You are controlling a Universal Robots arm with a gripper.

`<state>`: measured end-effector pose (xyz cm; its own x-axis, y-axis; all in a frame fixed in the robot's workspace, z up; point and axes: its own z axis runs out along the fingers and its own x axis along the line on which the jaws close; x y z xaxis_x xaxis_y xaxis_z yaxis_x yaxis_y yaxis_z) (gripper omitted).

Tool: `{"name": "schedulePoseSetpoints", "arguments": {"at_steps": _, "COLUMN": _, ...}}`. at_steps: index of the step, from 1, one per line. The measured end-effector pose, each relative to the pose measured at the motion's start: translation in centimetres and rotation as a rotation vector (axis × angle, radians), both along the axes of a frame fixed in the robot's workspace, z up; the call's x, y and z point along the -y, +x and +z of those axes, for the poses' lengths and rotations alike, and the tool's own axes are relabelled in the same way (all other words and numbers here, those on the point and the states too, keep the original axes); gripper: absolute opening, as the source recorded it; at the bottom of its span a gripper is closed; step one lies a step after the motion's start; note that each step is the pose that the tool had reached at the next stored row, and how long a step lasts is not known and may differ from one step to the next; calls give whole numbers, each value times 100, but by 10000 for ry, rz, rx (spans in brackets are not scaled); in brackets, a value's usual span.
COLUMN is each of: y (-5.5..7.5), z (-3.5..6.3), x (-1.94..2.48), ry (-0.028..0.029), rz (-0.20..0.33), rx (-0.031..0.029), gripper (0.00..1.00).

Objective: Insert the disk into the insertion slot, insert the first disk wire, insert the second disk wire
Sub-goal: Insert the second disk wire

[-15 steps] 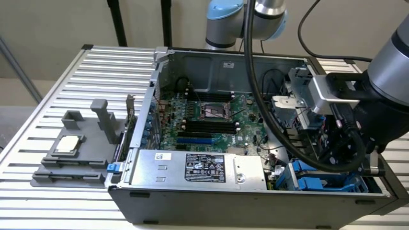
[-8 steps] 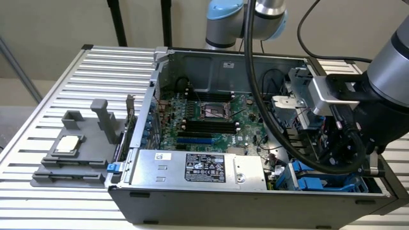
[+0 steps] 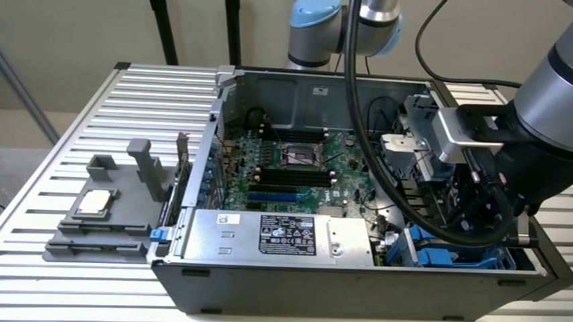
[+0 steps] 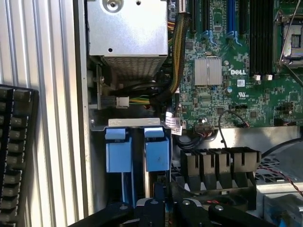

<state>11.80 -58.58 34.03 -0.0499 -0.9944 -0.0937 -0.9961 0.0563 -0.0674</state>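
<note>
Gripper over the drive bay of the open computer case

The gripper [image 4: 161, 208] hangs above the insertion slot [image 4: 137, 156] with its 2 blue tabs, at the case's [image 3: 268, 87] near right corner; the jaws are nearly shut.

The robot arm [image 3: 551, 87] is a thick, round tube of shiny silver-grey metal. One joint [image 3: 315, 13] has a light blue cap. Near the black wrist part [image 3: 510, 168] sits a silver metal block [image 3: 461, 137]. A fat black cable [image 3: 358, 100] hangs in a long loop beside the arm. The hand [image 4: 163, 208] is black, with round screws on it.
</note>
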Motion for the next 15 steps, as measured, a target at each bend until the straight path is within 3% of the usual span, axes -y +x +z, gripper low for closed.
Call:
{"name": "schedulePoseSetpoints", "arguments": {"at_steps": 7, "y": 0, "z": 0, "x": 5, "ry": 39, "rz": 81, "rx": 0, "gripper": 16}}
{"name": "schedulePoseSetpoints", "arguments": {"at_steps": 15, "y": 0, "z": -37, "x": 15, "ry": 43, "rz": 165, "rx": 0, "gripper": 16}}
